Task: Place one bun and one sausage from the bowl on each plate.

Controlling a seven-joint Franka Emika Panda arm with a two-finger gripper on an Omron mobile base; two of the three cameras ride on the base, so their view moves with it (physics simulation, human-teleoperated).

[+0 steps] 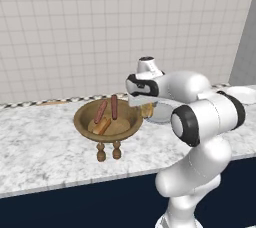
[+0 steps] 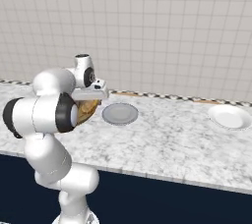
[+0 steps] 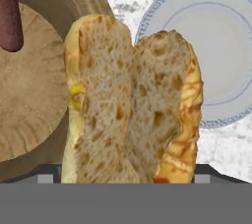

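Golden-tan and split along its pale top, one bun point(image 3: 132, 105) stands close before the hand camera, its crumb faces toward the lens, held between the jaws of the end effector point(image 1: 146, 109), which stand wide and are clamped on its sides. In the left base view this bun peeks out just under the hand, between the wooden bowl point(image 1: 82, 122) and the pale grey plate point(image 1: 162, 117). In the hand view the bun overlaps the bowl's rim at nine o'clock and the grey plate's blue-patterned rim at two o'clock; whether it hangs over one or the other I cannot tell.

Inside the bowl, in the left base view, lie two sausages: one sausage point(image 1: 101, 111) leans toward eleven o'clock of the bowl's middle, the other sausage point(image 1: 114, 106) sits toward one o'clock. A second bun point(image 1: 102, 126) lies near the bowl's centre, just below the first sausage.

Two small brown shakers point(image 1: 108, 150) stand side by side on the marble desk point(image 1: 45, 147) at six o'clock from the bowl, close to its rim.

A white plate point(image 2: 230, 117) rests well apart, far along the desk at three o'clock from the grey plate in the right base view. Both plates are bare.
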